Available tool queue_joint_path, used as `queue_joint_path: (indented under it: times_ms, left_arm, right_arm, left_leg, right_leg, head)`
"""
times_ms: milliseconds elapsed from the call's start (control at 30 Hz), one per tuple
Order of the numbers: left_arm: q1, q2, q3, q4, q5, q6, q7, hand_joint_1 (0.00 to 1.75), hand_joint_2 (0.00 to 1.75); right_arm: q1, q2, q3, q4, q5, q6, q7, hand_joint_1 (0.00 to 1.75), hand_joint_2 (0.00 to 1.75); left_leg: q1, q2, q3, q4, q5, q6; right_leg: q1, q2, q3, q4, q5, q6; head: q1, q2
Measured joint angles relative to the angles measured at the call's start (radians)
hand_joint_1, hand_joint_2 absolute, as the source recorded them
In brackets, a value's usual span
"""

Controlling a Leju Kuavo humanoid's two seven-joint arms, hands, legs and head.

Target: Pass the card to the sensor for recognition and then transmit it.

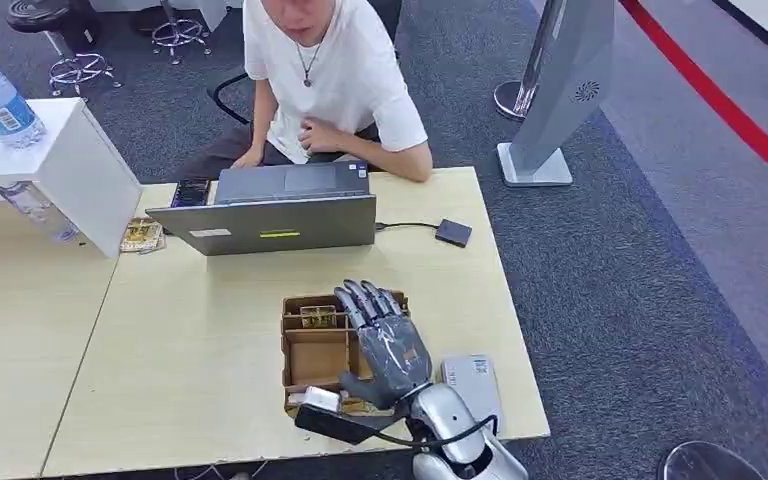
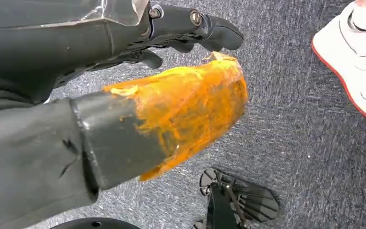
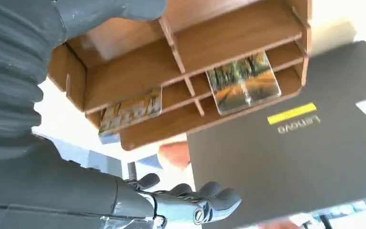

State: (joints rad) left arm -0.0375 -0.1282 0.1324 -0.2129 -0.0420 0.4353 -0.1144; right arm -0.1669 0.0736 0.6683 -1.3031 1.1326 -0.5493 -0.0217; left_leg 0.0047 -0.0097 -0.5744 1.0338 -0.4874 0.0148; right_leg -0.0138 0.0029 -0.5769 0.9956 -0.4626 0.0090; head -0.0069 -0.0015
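Task barely begun, by the look of it. Right robot hand [image 1: 385, 340] hovers over the wooden card box [image 1: 312, 352] on the tabletop [image 1: 200, 370], fingers spread, grasping nothing. Cards [image 3: 243, 81] sit in the box's slots. Grey sensor [image 1: 473, 380] lies just beside the box. Left robot hand [image 2: 124, 109] hangs over carpet; grip unclear.

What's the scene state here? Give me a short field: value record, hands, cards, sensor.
right hand: open, fingers extended over the wooden card box, holding nothing
left hand: hangs over carpet, orange-wrapped thumb, grip unclear
cards: two visible in the box's slots
sensor: grey device on table, beside the box
person: seated behind laptop
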Motion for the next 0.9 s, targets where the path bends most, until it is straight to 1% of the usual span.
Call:
queue_joint_path:
  times_ms: [167,367,500,667,700,800,833,867,900]
  left_arm:
    - [0.0,-0.002,0.0,0.0,0.0,0.003,0.0,0.0,0.0]
    - [0.0,-0.002,0.0,0.0,-0.01,0.002,0.003,0.0,0.0]
    - [0.0,-0.002,0.0,0.0,-0.015,-0.004,0.003,0.0,0.0]
    - [-0.001,-0.003,0.0,0.0,-0.016,-0.011,-0.001,0.0,0.0]
    - [-0.001,-0.003,0.0,0.0,-0.017,-0.014,-0.002,0.0,0.0]
    - [-0.001,-0.006,0.0,0.0,-0.018,-0.018,-0.003,0.0,0.0]
    - [-0.001,-0.007,0.0,0.0,-0.018,-0.021,-0.003,0.0,0.0]
    - [-0.001,-0.008,0.0,0.0,-0.018,-0.023,-0.003,0.0,0.0]
    - [-0.001,-0.008,0.0,0.0,-0.018,-0.023,-0.004,0.0,0.0]
  right_arm:
    - [0.013,-0.009,0.0,-0.039,0.087,-0.023,0.016,0.0,1.75]
    - [0.017,-0.023,0.0,-0.059,0.281,-0.029,0.072,0.0,1.75]
    - [0.016,-0.032,0.0,-0.059,0.344,0.003,0.095,0.0,1.75]
    - [0.004,-0.038,0.0,-0.036,0.364,0.045,0.113,0.0,1.75]
    - [0.002,-0.038,0.0,-0.03,0.364,0.052,0.117,0.03,1.75]
    - [-0.006,-0.038,0.0,-0.013,0.363,0.065,0.127,0.07,1.75]
    - [-0.008,-0.038,0.0,-0.007,0.363,0.069,0.13,0.17,1.75]
    - [-0.01,-0.038,0.0,-0.002,0.362,0.071,0.13,0.33,1.75]
    - [-0.012,-0.038,0.0,0.002,0.36,0.072,0.135,0.42,1.75]
  left_leg:
    - [0.0,0.0,0.0,0.0,0.0,0.0]
    - [0.0,0.0,0.0,0.0,0.0,0.0]
    - [0.0,0.0,0.0,0.0,0.0,0.0]
    - [0.0,0.0,0.0,0.0,0.0,0.0]
    - [0.0,0.0,0.0,0.0,0.0,0.0]
    - [0.0,0.0,0.0,0.0,0.0,0.0]
    - [0.0,0.0,0.0,0.0,0.0,0.0]
    - [0.0,0.0,0.0,0.0,0.0,0.0]
    - [0.0,0.0,0.0,0.0,0.0,0.0]
  right_leg:
    - [0.0,0.0,0.0,0.0,0.0,0.0]
    - [0.0,0.0,0.0,0.0,0.0,0.0]
    - [0.0,0.0,0.0,0.0,0.0,0.0]
    - [0.0,0.0,0.0,0.0,0.0,0.0]
    - [0.0,0.0,0.0,0.0,0.0,0.0]
    - [0.0,0.0,0.0,0.0,0.0,0.0]
    - [0.0,0.0,0.0,0.0,0.0,0.0]
    - [0.0,0.0,0.0,0.0,0.0,0.0]
    - [0.0,0.0,0.0,0.0,0.0,0.0]
  head:
    - [0.0,0.0]
    - [0.0,0.0]
    - [0.0,0.0]
    - [0.0,0.0]
    - [0.0,0.0]
    - [0.0,0.0]
    - [0.0,0.0]
    - [0.0,0.0]
    - [0.0,0.0]
